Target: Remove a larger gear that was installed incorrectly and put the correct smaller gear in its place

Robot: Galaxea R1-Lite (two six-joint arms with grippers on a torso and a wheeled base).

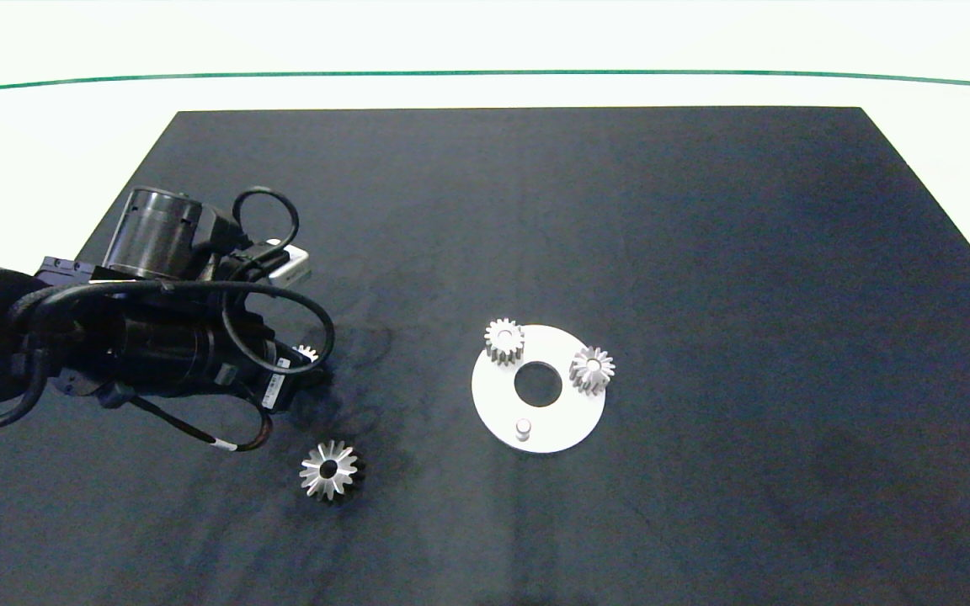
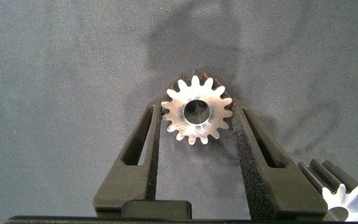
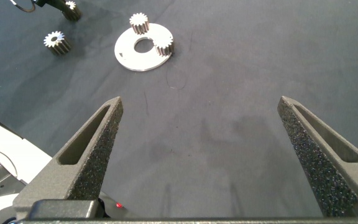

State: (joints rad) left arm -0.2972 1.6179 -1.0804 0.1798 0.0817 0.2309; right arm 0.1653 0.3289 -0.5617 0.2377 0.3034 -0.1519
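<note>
The smaller gear (image 2: pixel 197 111), silver with short blunt teeth, lies on the dark mat between the fingers of my left gripper (image 2: pixel 197 118). Both pads touch its teeth. In the head view this gear (image 1: pixel 306 352) peeks out at the tip of the left arm, left of centre. The larger gear (image 1: pixel 332 471), star-toothed, lies loose on the mat just nearer the front; its edge also shows in the left wrist view (image 2: pixel 347 202). The white round plate (image 1: pixel 561 421) carries two small gears (image 1: pixel 503 340) (image 1: pixel 592 369) and one bare peg (image 1: pixel 523 429). My right gripper (image 3: pixel 201 102) hangs open above bare mat, away from the plate (image 3: pixel 129 57).
The black mat (image 1: pixel 704 252) covers most of the white table, whose edge runs along the back and sides. The left arm's cables loop above the mat near the smaller gear.
</note>
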